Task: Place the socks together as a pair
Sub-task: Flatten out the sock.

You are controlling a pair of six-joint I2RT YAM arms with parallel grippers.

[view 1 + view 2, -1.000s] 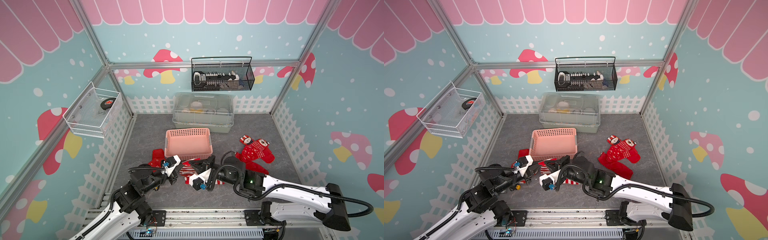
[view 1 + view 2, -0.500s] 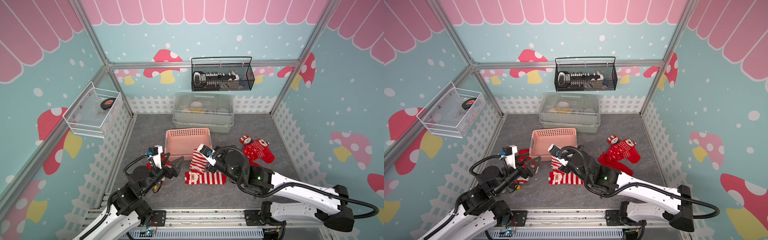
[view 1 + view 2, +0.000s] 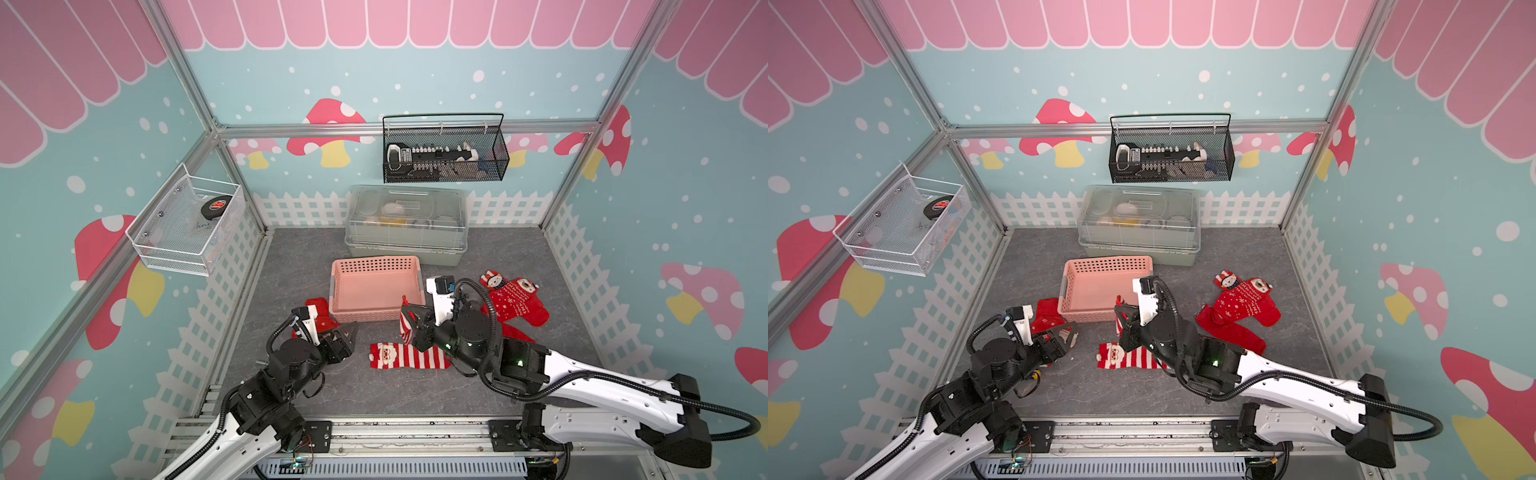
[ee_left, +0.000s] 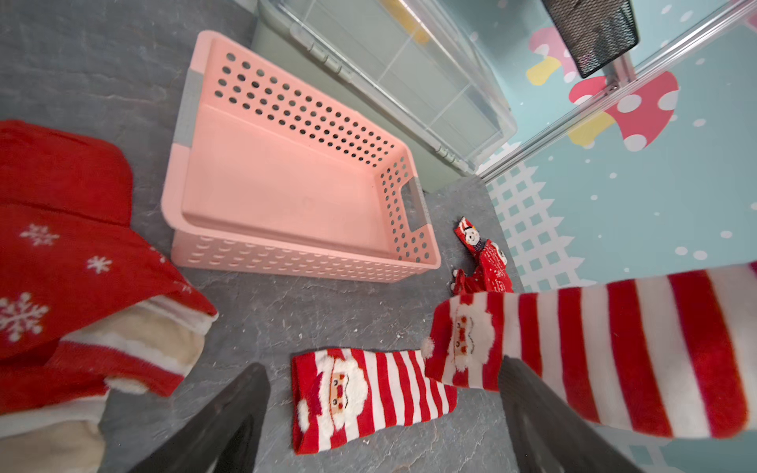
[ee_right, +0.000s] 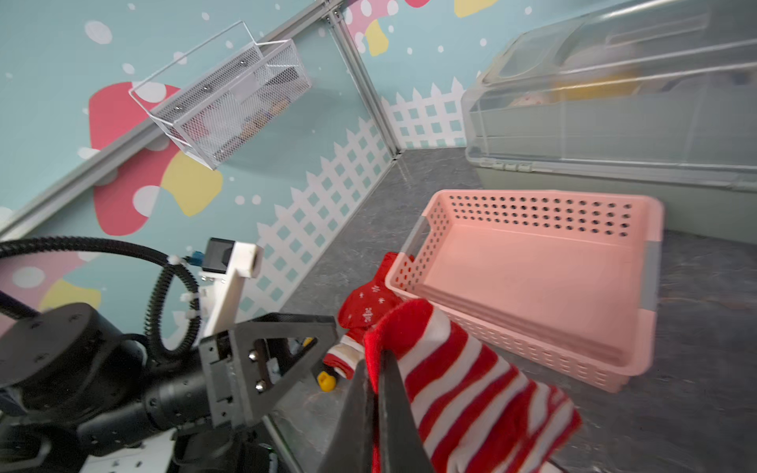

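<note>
One white-striped red sock with a Santa face (image 3: 409,356) (image 4: 368,393) lies flat on the grey floor in front of the pink basket. My right gripper (image 3: 406,308) (image 5: 377,362) is shut on the toe of a second striped Santa sock (image 4: 614,348) (image 5: 458,381), which hangs above the far end of the flat one. To the left of the flat sock my left gripper (image 3: 351,330) (image 4: 381,366) stands open and holds nothing. Red snowflake socks (image 3: 320,316) (image 4: 61,245) lie in a heap beside the left gripper. More snowflake socks (image 3: 515,301) (image 3: 1246,303) lie at the right.
The pink perforated basket (image 3: 376,264) (image 5: 532,200) stands empty just behind both grippers. A clear lidded box (image 3: 405,224) sits against the back wall. A black wire basket (image 3: 444,149) hangs on the back wall. On the left wall is a white mesh basket (image 3: 187,228).
My left gripper has opened and drawn back to the left, leaving one striped sock on the floor. My right gripper has lifted the other striped sock up off the floor.
</note>
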